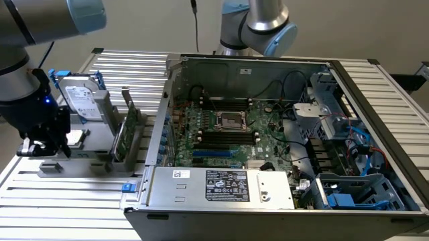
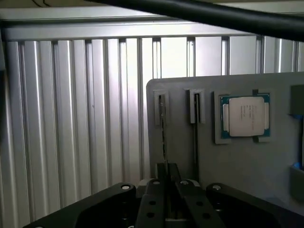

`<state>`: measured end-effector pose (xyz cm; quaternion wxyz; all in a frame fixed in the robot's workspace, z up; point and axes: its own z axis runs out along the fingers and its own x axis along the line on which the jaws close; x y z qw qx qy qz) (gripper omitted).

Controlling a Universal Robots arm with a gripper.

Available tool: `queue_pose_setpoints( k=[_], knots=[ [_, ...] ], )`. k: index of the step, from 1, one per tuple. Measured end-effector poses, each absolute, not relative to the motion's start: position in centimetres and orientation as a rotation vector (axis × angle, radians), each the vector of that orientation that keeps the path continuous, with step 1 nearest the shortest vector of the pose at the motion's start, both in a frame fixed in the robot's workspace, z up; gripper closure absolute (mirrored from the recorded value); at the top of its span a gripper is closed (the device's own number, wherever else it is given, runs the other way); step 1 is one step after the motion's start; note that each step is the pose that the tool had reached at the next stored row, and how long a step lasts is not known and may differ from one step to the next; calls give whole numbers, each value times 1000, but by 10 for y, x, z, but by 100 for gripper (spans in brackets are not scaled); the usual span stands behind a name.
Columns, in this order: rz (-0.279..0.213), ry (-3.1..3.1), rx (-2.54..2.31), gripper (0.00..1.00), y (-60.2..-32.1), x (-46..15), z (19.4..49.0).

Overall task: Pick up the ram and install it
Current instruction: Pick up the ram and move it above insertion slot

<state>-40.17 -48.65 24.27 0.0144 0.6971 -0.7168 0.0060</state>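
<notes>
The ram (image 2: 163, 137) shows edge-on as a thin dark stick. It runs from a narrow slot in the grey holder plate (image 2: 180, 156) down into my gripper (image 2: 166, 187). The black fingers (image 2: 154, 190) stand close together on the stick's near end, so the gripper is shut on it. In the exterior view my gripper (image 1: 41, 149) hangs low over the holder's (image 1: 87, 168) corner at the exterior view's left. The open computer case (image 1: 282, 65) lies to the exterior view's right, with black memory slots (image 1: 228, 136) on its green motherboard.
A second thin stick (image 2: 195, 133) stands in the neighbouring slot, and a silver processor (image 2: 245, 116) lies beside it. On the holder stand a hard drive with blue rails (image 1: 82, 98) and a taller green card (image 1: 128, 131). The ribbed metal table (image 1: 74, 201) surrounds the holder. Another arm (image 1: 258, 25) stands behind the case.
</notes>
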Motion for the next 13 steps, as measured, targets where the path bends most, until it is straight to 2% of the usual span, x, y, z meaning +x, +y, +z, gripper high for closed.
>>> queue_pose_setpoints(
  k=[13],
  knots=[
    [24, -2236, 2161, 85, -481, -394, 300]
  ],
)
